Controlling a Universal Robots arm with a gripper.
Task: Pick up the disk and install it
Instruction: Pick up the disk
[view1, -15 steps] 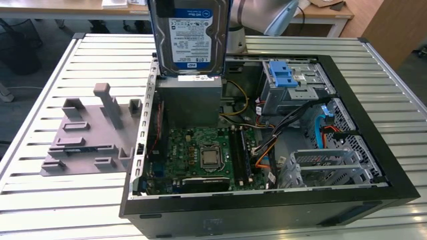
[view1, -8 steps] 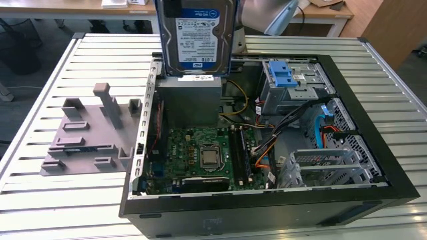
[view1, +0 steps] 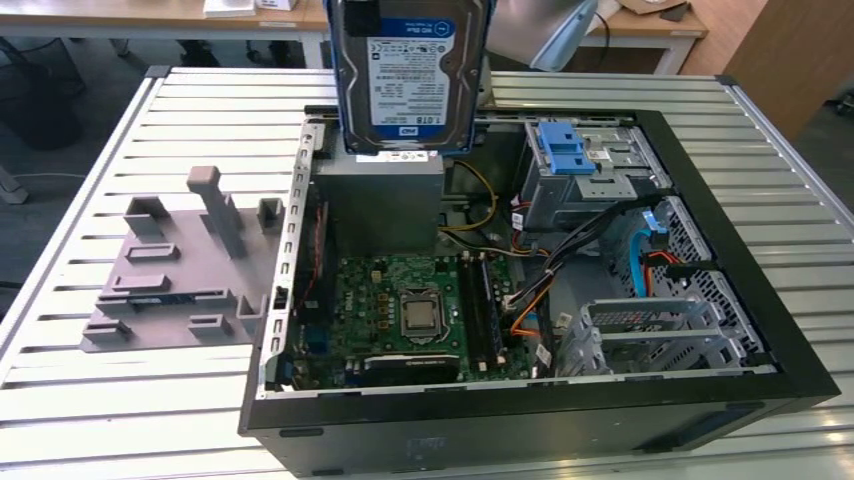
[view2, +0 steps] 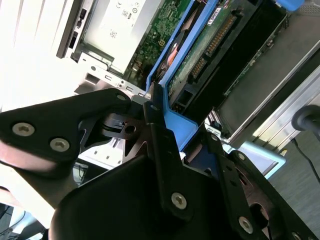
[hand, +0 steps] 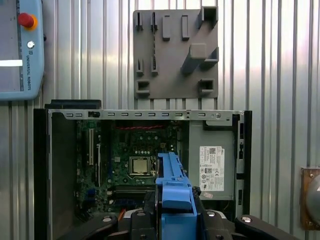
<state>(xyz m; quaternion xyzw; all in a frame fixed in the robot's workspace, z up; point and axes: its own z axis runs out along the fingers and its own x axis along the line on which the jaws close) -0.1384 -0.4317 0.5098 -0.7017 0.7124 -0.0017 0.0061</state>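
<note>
The disk (view1: 407, 75) hangs upright in the air at the top of the exterior view, its blue-and-white label facing the camera, above the grey power-supply box (view1: 380, 200) of the open computer case (view1: 721, 250). In the second wrist view my gripper (view2: 182, 132) is shut on the disk's blue bracket rail (view2: 175, 125), and the disk's green circuit board (view2: 215, 40) shows beyond the black fingers (view2: 155, 120). In the first wrist view the blue rail (hand: 172, 182) sticks out from the gripper (hand: 175, 215) over the motherboard.
A grey drive bay with a blue latch (view1: 577, 160) sits at the case's far right corner, and a metal cage (view1: 654, 335) nearer. Cables run between them. A grey fixture plate (view1: 174, 270) lies on the slatted table beside the case. A pendant (hand: 20, 50) rests nearby.
</note>
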